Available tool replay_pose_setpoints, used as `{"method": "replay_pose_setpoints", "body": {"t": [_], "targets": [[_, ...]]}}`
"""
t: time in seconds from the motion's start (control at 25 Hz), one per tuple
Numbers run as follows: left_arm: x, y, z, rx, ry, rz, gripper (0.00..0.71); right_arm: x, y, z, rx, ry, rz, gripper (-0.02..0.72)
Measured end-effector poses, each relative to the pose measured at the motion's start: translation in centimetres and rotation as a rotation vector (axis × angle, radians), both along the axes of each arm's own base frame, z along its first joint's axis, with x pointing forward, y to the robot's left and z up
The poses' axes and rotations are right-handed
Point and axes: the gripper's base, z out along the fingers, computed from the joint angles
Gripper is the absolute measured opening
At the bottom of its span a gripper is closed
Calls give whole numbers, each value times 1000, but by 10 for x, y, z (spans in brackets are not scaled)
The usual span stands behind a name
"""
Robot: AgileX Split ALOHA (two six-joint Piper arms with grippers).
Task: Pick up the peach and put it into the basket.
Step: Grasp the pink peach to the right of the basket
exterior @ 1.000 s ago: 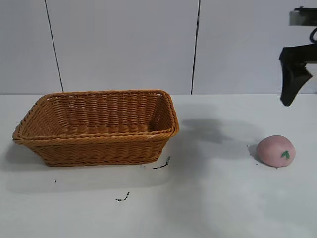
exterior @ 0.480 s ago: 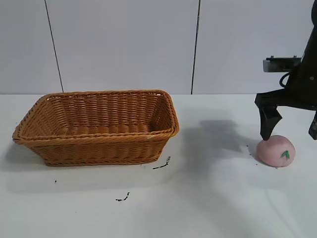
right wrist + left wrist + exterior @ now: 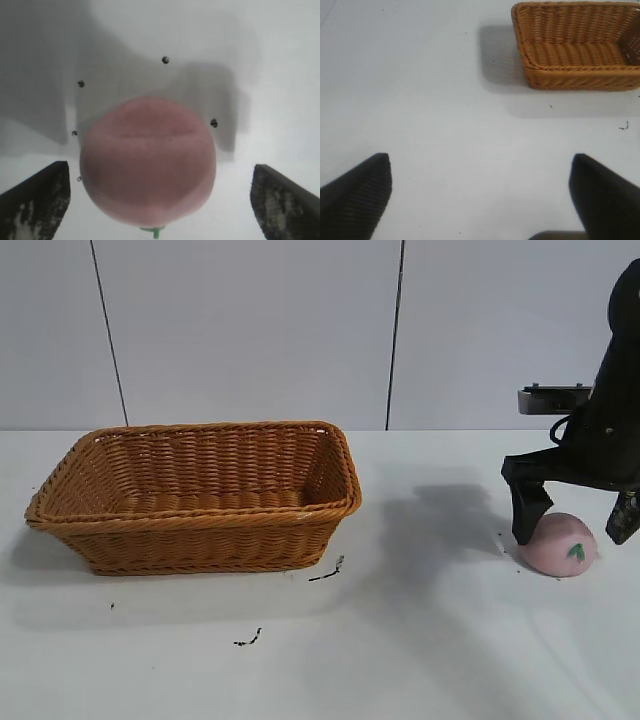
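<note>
A white table (image 3: 430,660) stands in front of a pale panelled wall (image 3: 250,330). On the left half of the table sits a large orange-brown wicker basket (image 3: 200,495), rectangular, with flared sides and a braided rim. Its inside shows only the woven floor.

Well apart from it, near the right edge of the table, a small pale pink peach (image 3: 560,544) rests on the surface, a tiny green leaf mark on its near side. A few small dark specks lie on the table around it, and some dark scraps (image 3: 327,573) lie just in front of the basket's right corner.

The right gripper (image 3: 568,525) reaches down over the peach with its black fingers spread wide, one on each side of the fruit. The left finger (image 3: 525,508) stands just beside the peach's left side; whether it touches cannot be told. The right wrist view shows the peach between the two fingertips with clear gaps on both sides, so nothing is gripped.

The left gripper (image 3: 480,197) hangs above bare table to the left of the basket, its fingers wide apart and holding nothing.
</note>
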Motion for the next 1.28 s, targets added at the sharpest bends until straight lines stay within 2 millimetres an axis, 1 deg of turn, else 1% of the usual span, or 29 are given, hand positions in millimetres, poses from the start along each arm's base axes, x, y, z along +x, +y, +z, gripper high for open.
{"method": "replay_pose_setpoints", "body": {"t": [0.12,0.28,0.36,0.4,0.48,0.56,0.6,0.64,0.68,0.76,0.84,0.88,1.0,1.12,1.24,1.28], "targets": [[0,0,0,0,0,0,693,0,0,-5,0,9,0,677],[0,0,0,0,0,0,693,2,0,-7,0,-8,2,672],[0,0,0,0,0,0,693,2,0,-7,0,-9,2,619],[0,0,0,0,0,0,693,2,0,-7,1,-9,2,561],[0,0,0,0,0,0,693,2,0,-7,3,-8,1,402],[0,0,0,0,0,0,693,2,0,-7,2,-8,5,160],[0,0,0,0,0,0,693,3,0,-7,1,-9,11,60],[0,0,0,0,0,0,693,4,0,-4,1,-17,17,10],[0,0,0,0,0,0,693,4,0,-1,1,-20,21,-17],[0,0,0,0,0,0,693,5,1,5,1,-20,27,-17],[0,0,0,0,0,0,693,8,1,20,1,-26,29,-17],[0,0,0,0,0,0,693,10,1,30,2,-39,30,-17],[0,0,0,0,0,0,693,18,1,81,4,-120,31,-17],[0,0,0,0,0,0,693,22,3,138,6,-235,38,-17],[0,0,0,0,0,0,693,26,15,173,11,-292,65,-17],[0,0,0,0,0,0,693,27,21,179,14,-301,80,-17]]}}
